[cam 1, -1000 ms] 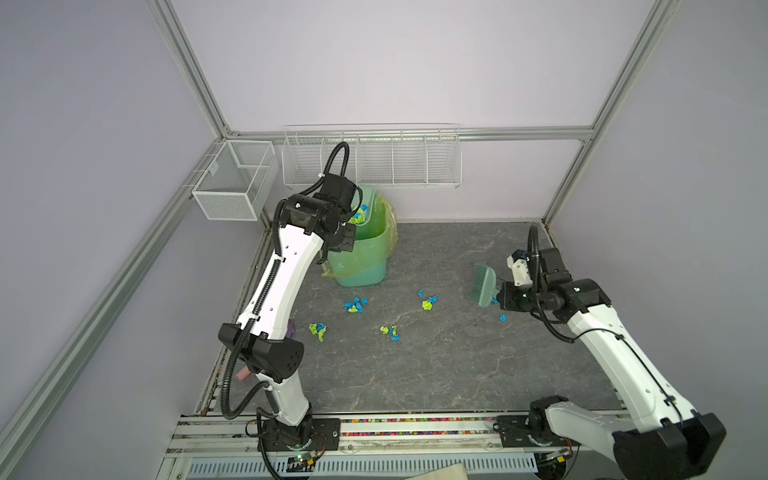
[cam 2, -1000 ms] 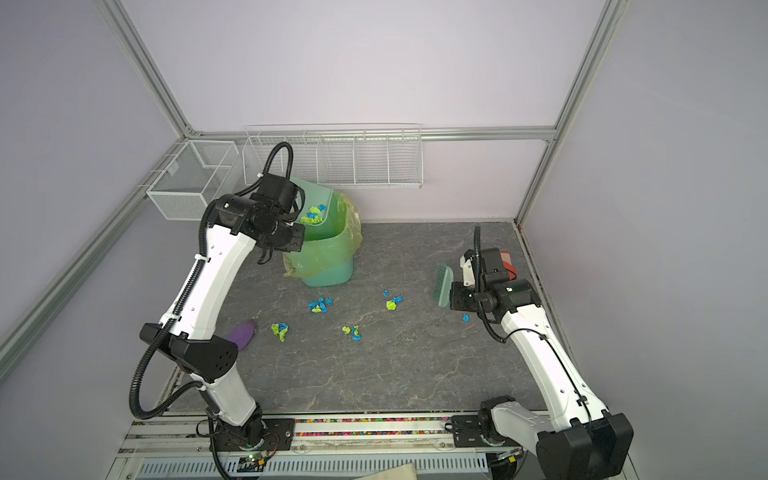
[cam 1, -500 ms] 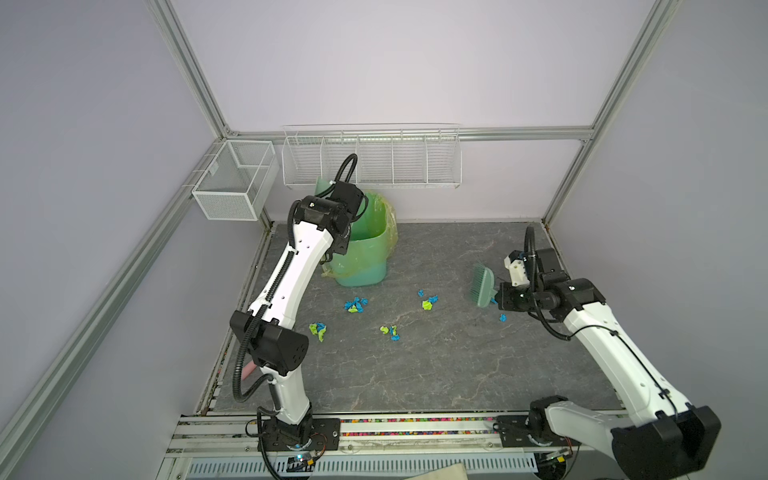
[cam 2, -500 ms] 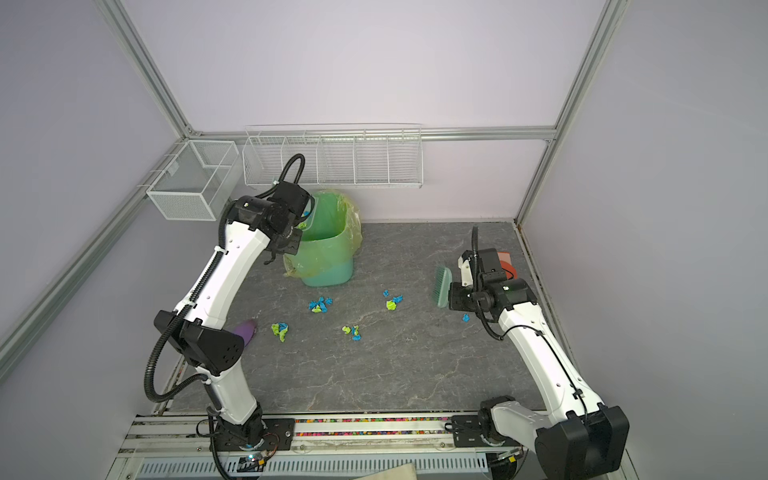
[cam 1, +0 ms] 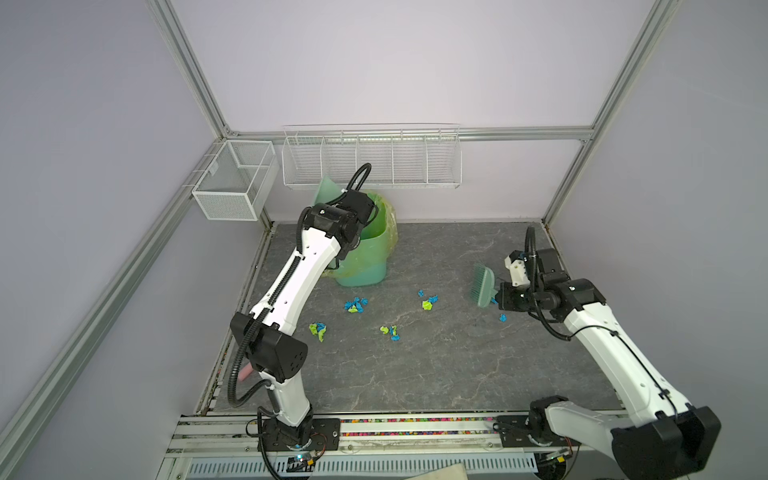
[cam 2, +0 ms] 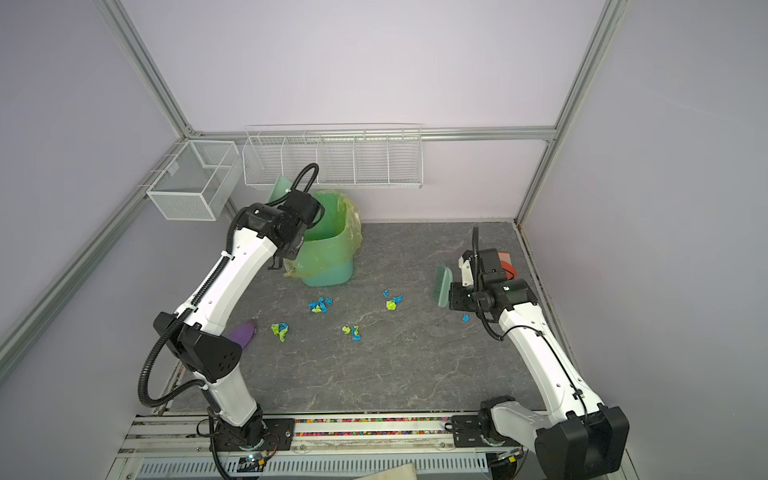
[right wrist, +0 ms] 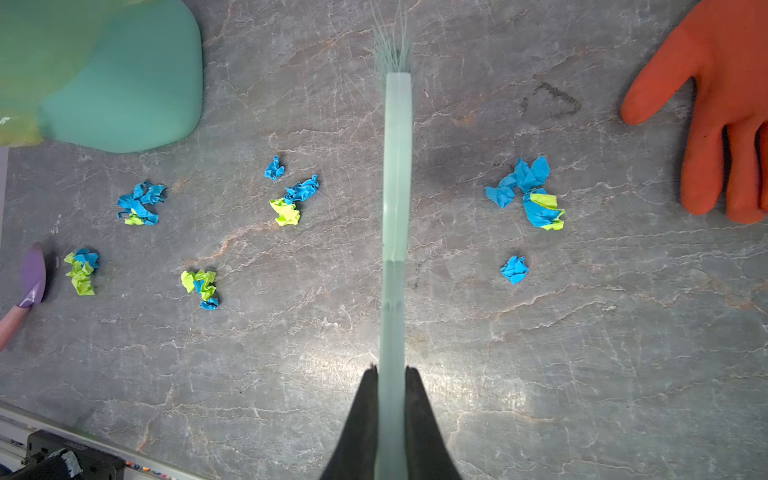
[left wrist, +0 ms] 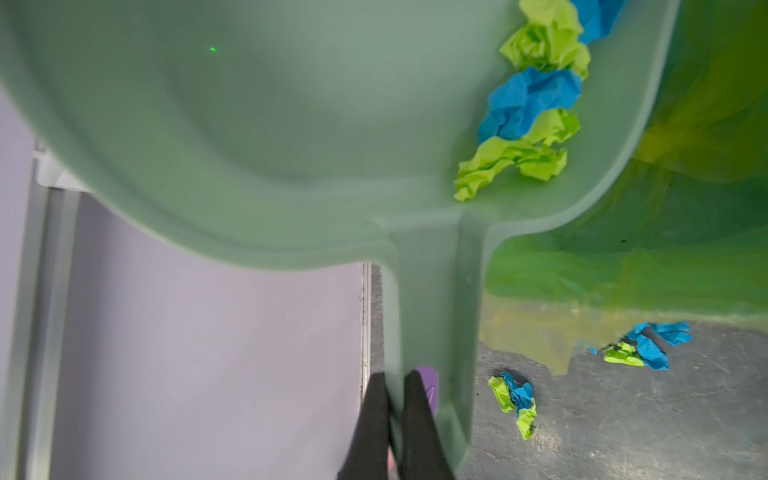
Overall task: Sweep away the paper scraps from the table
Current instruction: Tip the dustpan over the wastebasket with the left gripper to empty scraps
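- Grey veined table [cam 1: 415, 374], lilac walls; green bin [cam 1: 365, 270] in back-left corner.
- Paper scraps [cam 1: 355, 304] lie mid-table, some in dustpan [left wrist: 249, 124].
- Left gripper [left wrist: 395, 376] pinches dustpan handle beside bin.
- Right gripper [right wrist: 391, 370] pinches brush [right wrist: 397, 166]; orange glove [right wrist: 727, 104] by right edge.

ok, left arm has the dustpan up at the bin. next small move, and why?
Probably tip the dustpan further over the bin: the left gripper is shut on its handle, and blue and green paper scraps lie in the pan near its rim, not yet dumped. More scraps wait on the table.
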